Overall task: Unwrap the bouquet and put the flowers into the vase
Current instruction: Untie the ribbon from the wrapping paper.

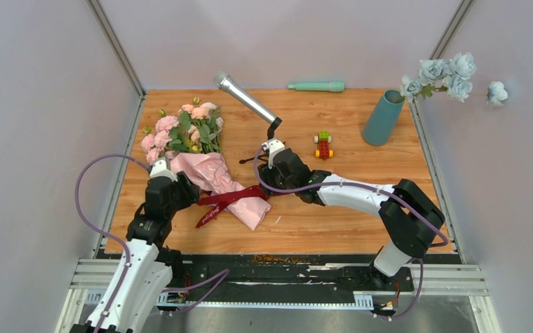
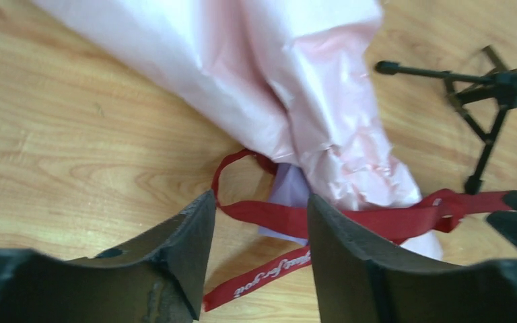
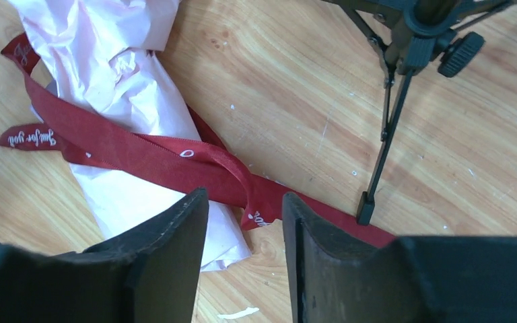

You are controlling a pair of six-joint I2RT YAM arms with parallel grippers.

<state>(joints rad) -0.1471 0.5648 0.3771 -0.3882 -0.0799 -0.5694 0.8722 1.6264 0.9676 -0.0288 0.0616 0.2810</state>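
The bouquet (image 1: 205, 168) lies left of centre, pink wrap crumpled, red ribbon (image 1: 232, 199) slack; left gripper (image 2: 259, 225) and right gripper (image 3: 246, 225) gape partway over it.

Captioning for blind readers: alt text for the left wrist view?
Left gripper, open, hovers over a dark red ribbon looped round the narrow end of a pink paper bouquet wrap lying on a wooden table. A black tripod stand sits upper right.
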